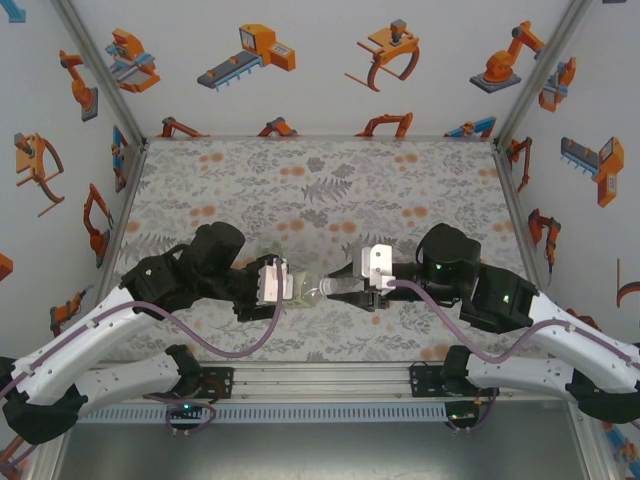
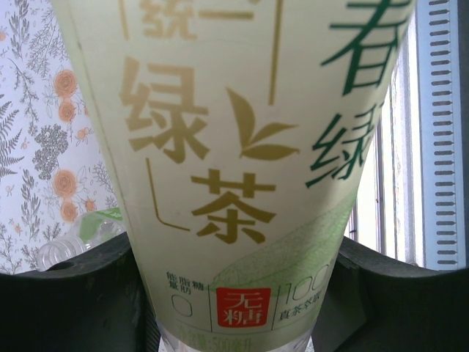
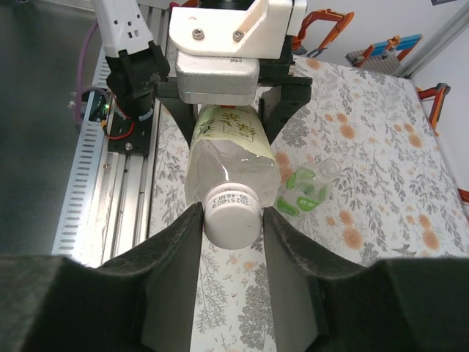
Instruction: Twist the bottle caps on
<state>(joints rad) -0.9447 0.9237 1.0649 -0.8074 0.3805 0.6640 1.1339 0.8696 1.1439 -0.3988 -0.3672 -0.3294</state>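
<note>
From above, the bottle [image 1: 308, 288] hangs tilted over the table [image 1: 300, 180], cap end higher, between the two arms and just ahead of their bases. The left gripper [image 1: 292, 284] is clamped on its labelled body. The right gripper [image 1: 338, 290] meets its neck end.

From the left wrist, the pale green label covers most of the frame. The dark jaws of the left gripper [image 2: 234, 264] press the bottle [image 2: 234, 147] on both sides. A second bottle [image 2: 73, 242] lies on the table behind.

From the right wrist, the white cap [image 3: 231, 216] sits on the neck and points at the camera. The right gripper [image 3: 233, 224] is closed on it, one finger against each side. Beyond, the left gripper [image 3: 231, 110] holds the body, and the second bottle [image 3: 308, 189] lies just beside it on the table.

The bottle looks empty, so it is probably light, with thin walls that dent under a hard squeeze. The glossy label could slip as the cap is turned. The labelled middle, where the left jaws sit, seems a fair hold. The cap is small and stiff, best taken across its rim as here. I cannot tell how far it is threaded.
</note>
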